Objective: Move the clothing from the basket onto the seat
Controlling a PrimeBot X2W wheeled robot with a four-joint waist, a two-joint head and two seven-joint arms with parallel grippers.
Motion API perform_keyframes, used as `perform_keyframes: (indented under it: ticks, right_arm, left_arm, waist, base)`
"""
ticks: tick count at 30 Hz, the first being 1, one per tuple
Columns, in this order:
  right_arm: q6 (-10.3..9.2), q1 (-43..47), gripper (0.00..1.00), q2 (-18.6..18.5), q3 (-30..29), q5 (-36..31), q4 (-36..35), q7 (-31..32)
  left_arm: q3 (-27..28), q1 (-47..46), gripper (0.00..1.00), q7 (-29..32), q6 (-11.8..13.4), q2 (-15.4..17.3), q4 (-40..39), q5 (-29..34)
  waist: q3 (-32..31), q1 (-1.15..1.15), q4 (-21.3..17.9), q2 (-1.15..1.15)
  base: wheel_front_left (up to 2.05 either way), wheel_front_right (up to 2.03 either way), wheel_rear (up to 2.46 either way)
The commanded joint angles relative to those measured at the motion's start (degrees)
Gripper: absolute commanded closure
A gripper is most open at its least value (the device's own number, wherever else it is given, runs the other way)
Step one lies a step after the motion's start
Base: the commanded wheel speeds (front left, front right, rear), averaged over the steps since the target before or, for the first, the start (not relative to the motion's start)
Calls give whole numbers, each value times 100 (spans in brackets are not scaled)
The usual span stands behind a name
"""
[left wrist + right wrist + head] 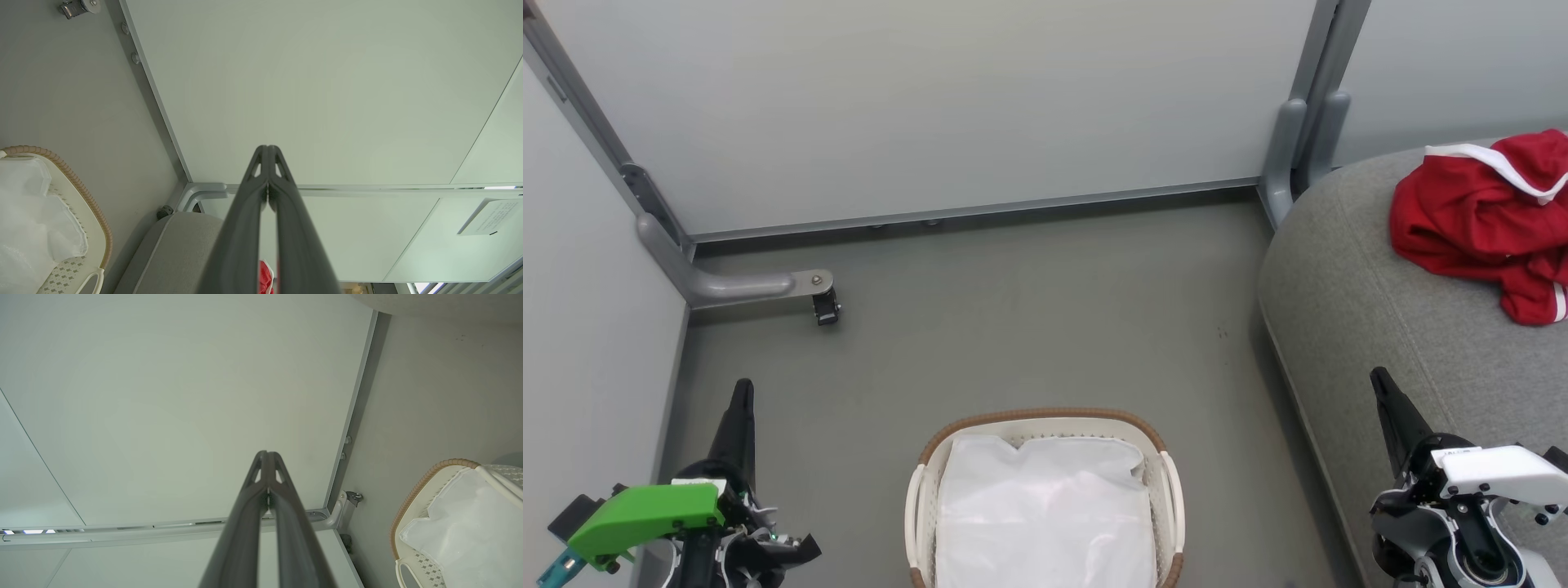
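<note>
Red clothing [1486,220] with white trim lies bunched on the grey seat [1372,310] at the right; a red scrap [265,279] of it peeks between my left fingers. The cream basket [1168,482] with its brown rim stands on the floor at bottom centre, holding only its white liner [1045,514]. It also appears as basket [98,228] and basket [412,498] in the wrist views. My left gripper [742,390] is shut and empty left of the basket, tips together [268,149]. My right gripper [1380,380] is shut and empty over the seat's front, tips together [267,454].
Pale partition walls [931,106] enclose the grey floor [1029,327] on the far and left sides. A metal foot with a castor [823,306] juts from the left corner, and a grey post base [1286,155] stands by the seat's far corner.
</note>
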Motion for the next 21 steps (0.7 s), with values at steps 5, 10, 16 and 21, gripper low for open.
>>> perform_keyframes:
  ticks: [5, 10, 16, 21]
  right_arm:
    - [-2, -44, 100, -30, -14, 14, -24, 6]
    - [-2, -44, 100, -28, -16, 12, -24, 8]
    - [-2, -44, 100, -27, -17, 11, -24, 9]
    - [-2, -44, 100, -26, -18, 9, -24, 10]
  left_arm:
    - [13, -57, 100, 18, -31, 31, -12, -17]
    - [12, -57, 100, 17, -29, 31, -13, -17]
    - [12, -56, 100, 17, -28, 31, -13, -18]
    - [12, -56, 100, 17, -28, 31, -13, -18]
  waist:
    - [0, 0, 0, 0]
    - [0, 0, 0, 0]
    - [0, 0, 0, 0]
    - [0, 0, 0, 0]
  base:
    - [0, 0, 0]
    - [0, 0, 0]
    - [0, 0, 0]
    - [0, 0, 0]
